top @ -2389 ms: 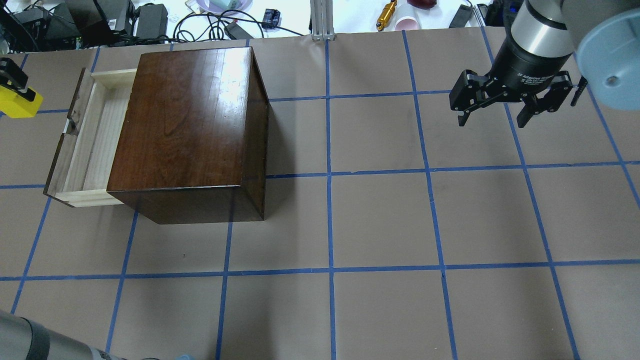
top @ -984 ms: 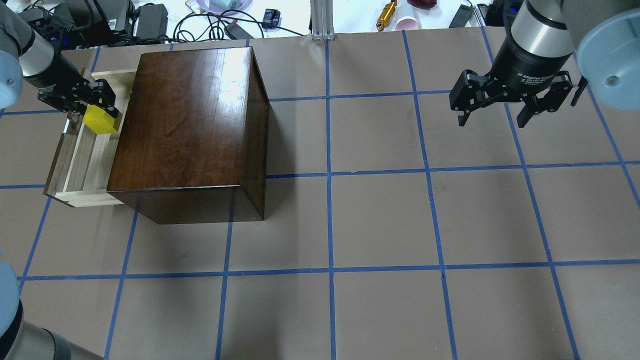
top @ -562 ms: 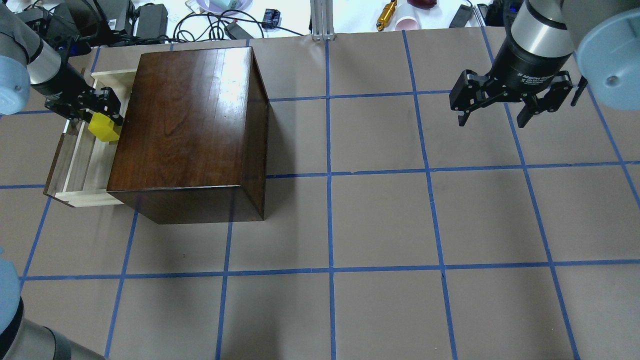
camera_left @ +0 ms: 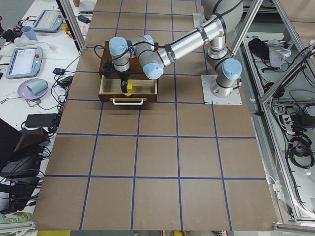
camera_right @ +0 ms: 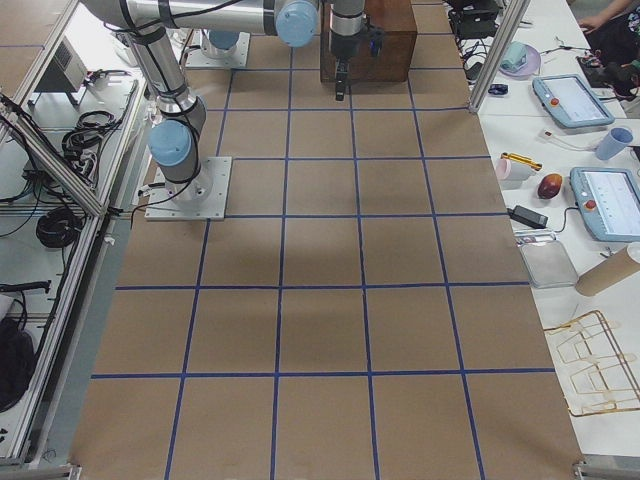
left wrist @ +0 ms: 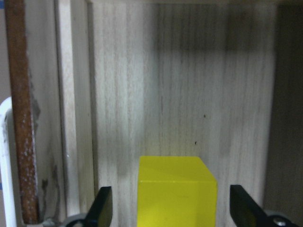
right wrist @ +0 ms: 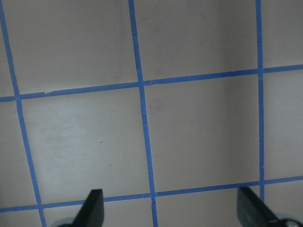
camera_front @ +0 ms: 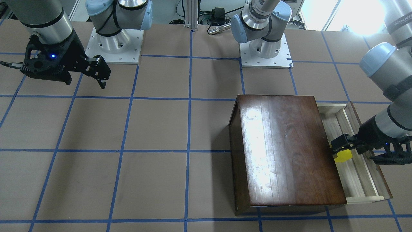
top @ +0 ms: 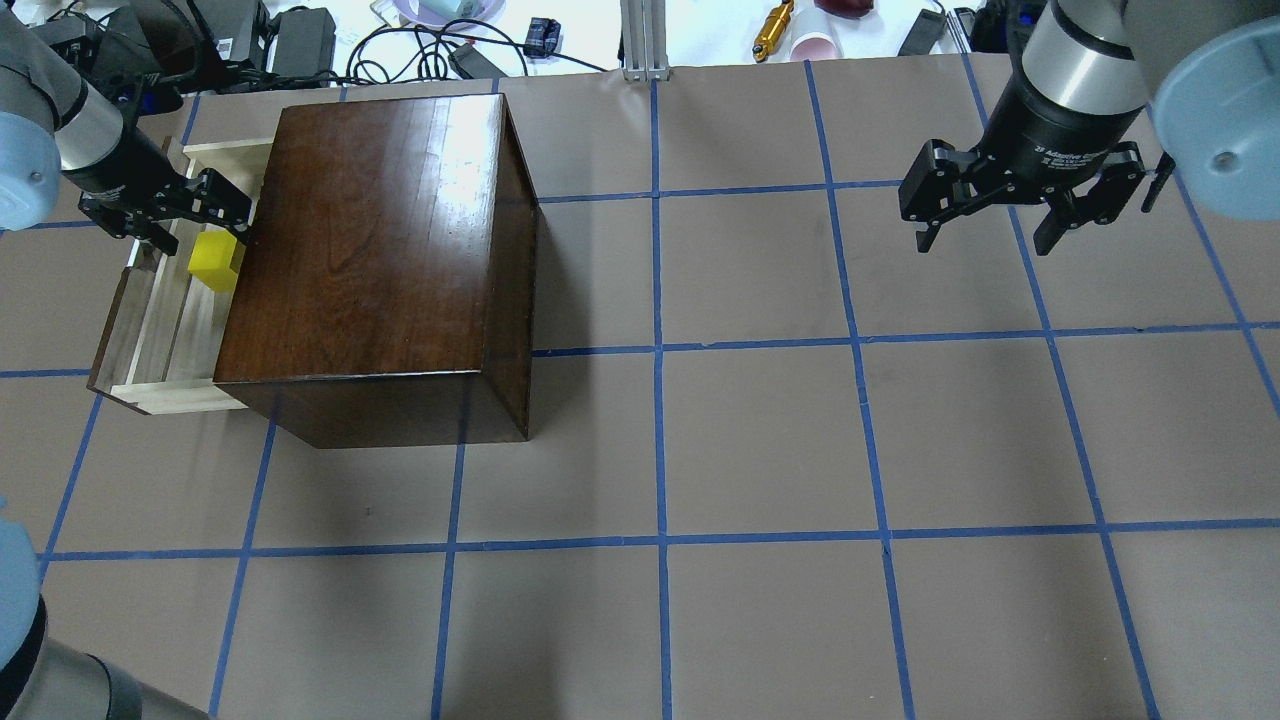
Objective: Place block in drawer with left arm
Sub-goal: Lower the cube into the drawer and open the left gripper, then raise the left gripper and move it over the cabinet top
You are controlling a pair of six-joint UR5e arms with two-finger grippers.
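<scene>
The yellow block (top: 215,260) lies on the pale floor of the open drawer (top: 170,320), close to the dark wooden box (top: 370,250). My left gripper (top: 200,233) hangs just over it, open, with a finger on each side and a gap to both. In the left wrist view the block (left wrist: 176,189) sits between the fingertips (left wrist: 102,208) on the drawer floor (left wrist: 189,94). The front view shows the block (camera_front: 342,157), the drawer (camera_front: 357,180) and the left gripper (camera_front: 354,151). My right gripper (top: 985,240) is open and empty above the far right of the table.
The box (camera_front: 286,148) stands on the table's left half with its drawer pulled out to the left. Cables, power bricks and cups (top: 815,45) lie beyond the far table edge. The two arm bases (camera_front: 112,45) stand at the robot's side.
My left gripper carried the block from the left edge over the drawer, lowered it and opened. The block now rests on the drawer floor. The right arm has not moved.
</scene>
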